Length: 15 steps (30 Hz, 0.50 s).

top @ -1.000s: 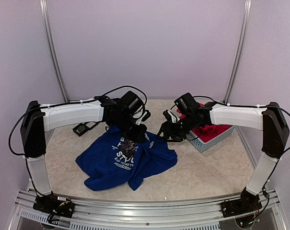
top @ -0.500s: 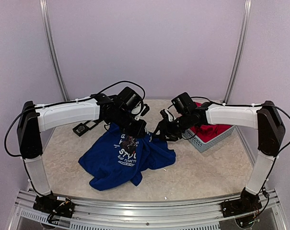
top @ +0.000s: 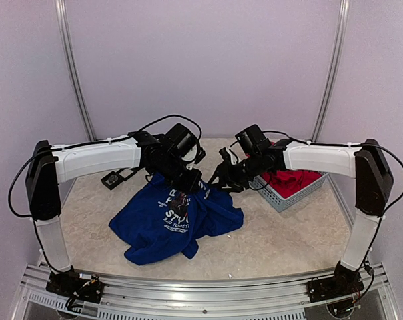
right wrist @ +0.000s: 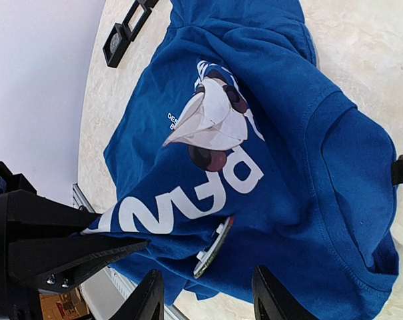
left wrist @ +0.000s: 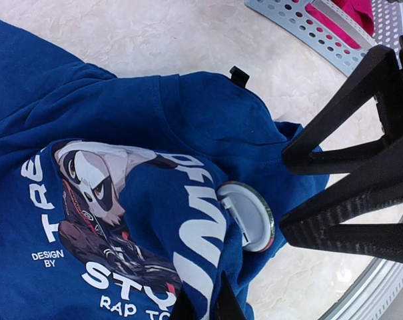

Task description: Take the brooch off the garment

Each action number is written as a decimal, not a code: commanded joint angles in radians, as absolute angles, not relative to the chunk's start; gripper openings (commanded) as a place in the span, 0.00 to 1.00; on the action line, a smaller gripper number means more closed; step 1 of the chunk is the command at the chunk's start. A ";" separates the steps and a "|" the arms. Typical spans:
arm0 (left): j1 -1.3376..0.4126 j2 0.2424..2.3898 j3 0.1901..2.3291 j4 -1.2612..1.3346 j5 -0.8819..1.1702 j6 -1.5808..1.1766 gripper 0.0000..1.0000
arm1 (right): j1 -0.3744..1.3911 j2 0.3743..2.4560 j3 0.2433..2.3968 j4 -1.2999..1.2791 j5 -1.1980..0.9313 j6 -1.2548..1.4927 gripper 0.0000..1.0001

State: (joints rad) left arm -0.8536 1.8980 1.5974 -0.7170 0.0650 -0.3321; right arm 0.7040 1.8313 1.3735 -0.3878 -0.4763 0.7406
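The royal-blue T-shirt (top: 171, 223) with white lettering and a dark graphic lies on the table, one fold of its chest lifted. My left gripper (top: 186, 181) is shut on that fold (left wrist: 202, 293) and holds it up. The round brooch (left wrist: 248, 215) hangs from the lifted fold, white back with its pin clasp showing. In the right wrist view the brooch (right wrist: 213, 248) shows edge-on. My right gripper (right wrist: 204, 300) is open, its fingers either side of the brooch and a little short of it. It sits at the shirt's right edge (top: 221, 181).
A grey perforated basket (top: 301, 193) with a red garment (top: 296, 179) stands at the right, behind my right arm. A small black object (top: 112, 179) lies at the back left of the table. Metal rails run along the near edge.
My right gripper has moved left toward the lifted fold. My left gripper has kept its hold and shifted slightly, and the shirt has bunched a little toward the centre.
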 commanded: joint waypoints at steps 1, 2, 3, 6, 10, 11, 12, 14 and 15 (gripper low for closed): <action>-0.859 1.905 1.614 -0.728 0.050 -0.326 0.00 | 0.725 1.884 1.406 -0.397 -0.499 0.733 0.44; -0.860 1.904 1.615 -0.726 0.052 -0.327 0.00 | 0.727 1.891 1.412 -0.403 -0.501 0.729 0.43; -0.860 1.905 1.616 -0.725 0.054 -0.327 0.00 | 0.728 1.899 1.419 -0.411 -0.503 0.725 0.41; -0.860 1.909 1.617 -0.725 0.053 -0.325 0.00 | 0.732 1.914 1.432 -0.432 -0.500 0.715 0.34; -0.861 1.908 1.617 -0.722 0.057 -0.323 0.00 | 0.732 1.925 1.442 -0.426 -0.507 0.716 0.26; -0.861 1.909 1.617 -0.721 0.058 -0.322 0.00 | 0.732 1.931 1.445 -0.426 -0.510 0.716 0.24; -0.861 1.910 1.617 -0.722 0.058 -0.322 0.00 | 0.732 1.938 1.450 -0.426 -0.512 0.718 0.20; -0.861 1.910 1.618 -0.721 0.057 -0.322 0.00 | 0.732 1.951 1.457 -0.429 -0.518 0.718 0.15; -0.860 1.910 1.617 -0.721 0.055 -0.322 0.00 | 0.732 1.955 1.459 -0.433 -0.518 0.718 0.09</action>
State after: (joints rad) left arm -0.8543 1.8980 1.5974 -0.7181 0.0635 -0.3321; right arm 0.7246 1.9217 1.4265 -0.4118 -0.5030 0.7250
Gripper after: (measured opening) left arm 0.031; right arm 0.164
